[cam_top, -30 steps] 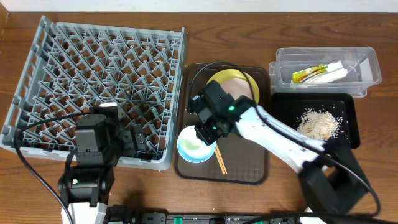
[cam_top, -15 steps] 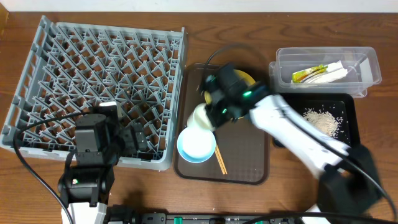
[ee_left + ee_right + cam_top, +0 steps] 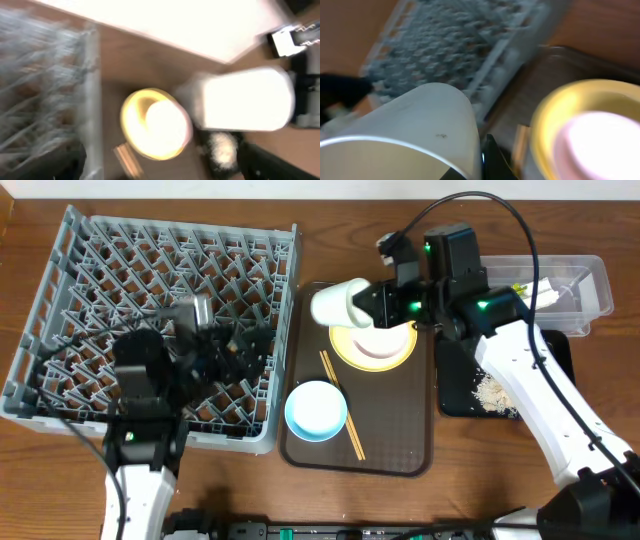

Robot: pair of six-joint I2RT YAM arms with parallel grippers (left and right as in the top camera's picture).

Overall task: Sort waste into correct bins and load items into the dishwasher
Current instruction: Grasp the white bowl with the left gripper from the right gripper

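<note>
Pinching white cup (image 3: pixel 338 303) by its rim in right jaws, tipped sideways above plate (image 3: pixel 375 348) at 12 o'clock of brown tray (image 3: pixel 400 430), probably for carrying toward dish rack (image 3: pixel 100 270) at 9 o'clock. Hovering left jaws, spread wide, over rack, probably for handover.

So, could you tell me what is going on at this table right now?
The right tool is shut on the white cup, holding it tipped on its side above the brown tray, beside the dish rack. The left tool hangs open over the dish rack. The yellow plate, light-blue bowl and chopsticks lie on the brown tray. The crumbs sit in the black tray.
</note>
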